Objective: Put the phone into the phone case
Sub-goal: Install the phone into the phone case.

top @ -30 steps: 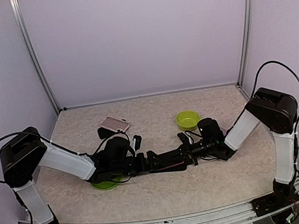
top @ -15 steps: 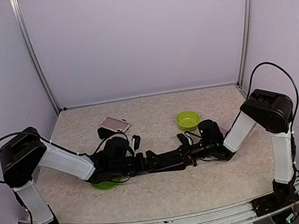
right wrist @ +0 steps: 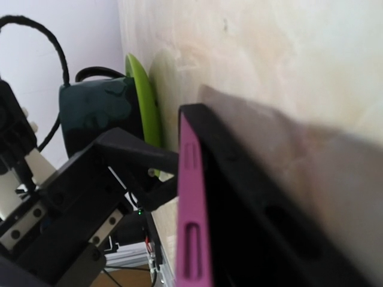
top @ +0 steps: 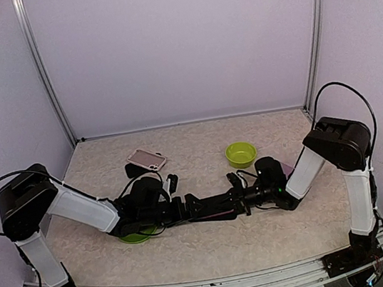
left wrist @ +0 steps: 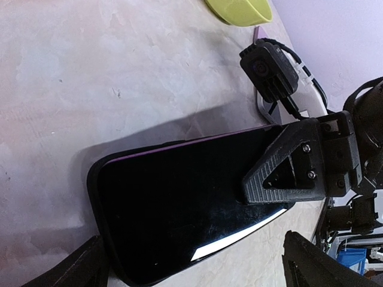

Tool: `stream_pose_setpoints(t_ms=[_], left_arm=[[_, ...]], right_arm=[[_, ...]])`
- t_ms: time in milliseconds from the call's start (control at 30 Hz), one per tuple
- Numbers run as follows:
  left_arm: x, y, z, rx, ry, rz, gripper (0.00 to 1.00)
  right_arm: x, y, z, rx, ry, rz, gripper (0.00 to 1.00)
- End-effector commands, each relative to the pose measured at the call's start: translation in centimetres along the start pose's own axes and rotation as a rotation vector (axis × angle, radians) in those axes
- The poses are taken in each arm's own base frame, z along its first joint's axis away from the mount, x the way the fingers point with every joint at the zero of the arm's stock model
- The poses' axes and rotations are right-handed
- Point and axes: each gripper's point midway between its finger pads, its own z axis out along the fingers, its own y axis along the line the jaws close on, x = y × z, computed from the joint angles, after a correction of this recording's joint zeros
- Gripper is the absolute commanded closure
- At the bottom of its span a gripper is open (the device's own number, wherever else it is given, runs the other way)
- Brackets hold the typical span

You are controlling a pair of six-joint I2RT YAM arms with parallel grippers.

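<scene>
item 1, phone (left wrist: pixel 179 203): black glossy slab w/ purple side edge, held tilted off the table (top: pixel 215 255) by the right gripper, centre, between the two arms.
item 2, phone case (right wrist: pixel 239 179): black frame hugging the purple edge in the right wrist view. i can't tell how far the phone sits in it.
item 3, left gripper (left wrist: pixel 197 263): spread wide, one finger at each bottom corner of its own view, near end of the phone between them. i see no grip on anything; its left finger is just beside the phone's corner, contact unclear.
item 4, right gripper (top: pixel 237 199): at the phone's far end, one textured finger (left wrist: pixel 287 164) lying on the screen. 2nd finger hidden, but it's clamped.
item 5, green bowl (top: pixel 240 153): behind the right gripper, apart from the phone.
item 6, green plate (top: pixel 135 236): partly under the left arm.
item 7, pink slab (top: pixel 145 159): back left, w/ a small black item (top: pixel 133 170) just beside it.
</scene>
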Motion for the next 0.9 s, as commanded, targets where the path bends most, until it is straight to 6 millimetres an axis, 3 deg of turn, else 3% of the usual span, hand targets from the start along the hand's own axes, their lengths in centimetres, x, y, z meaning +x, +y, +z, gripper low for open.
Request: stream_pose_setpoints(t_ms=[0, 633, 733, 867], left_arm=[[0.9, 0.4, -0.3, -0.003, 0.032, -0.017, 0.01], [0.4, 0.9, -0.5, -0.007, 0.027, -0.020, 0.03], [0.2, 0.1, -0.7, 0.029, 0.027, -0.014, 0.04], [-0.3, -2.4, -1.2, 0.148, 0.024, 0.002, 0.07]], right_arm=[[1.2, 1.5, -0.1, -0.051, 0.020, -0.053, 1.00], [1.4, 4.9, -1.4, -0.117, 0.012, -0.173, 1.00], [1.4, 4.7, -1.1, -0.107, 0.021, -0.180, 1.00], [1.6, 4.9, -1.0, -0.113, 0.038, -0.199, 1.00]])
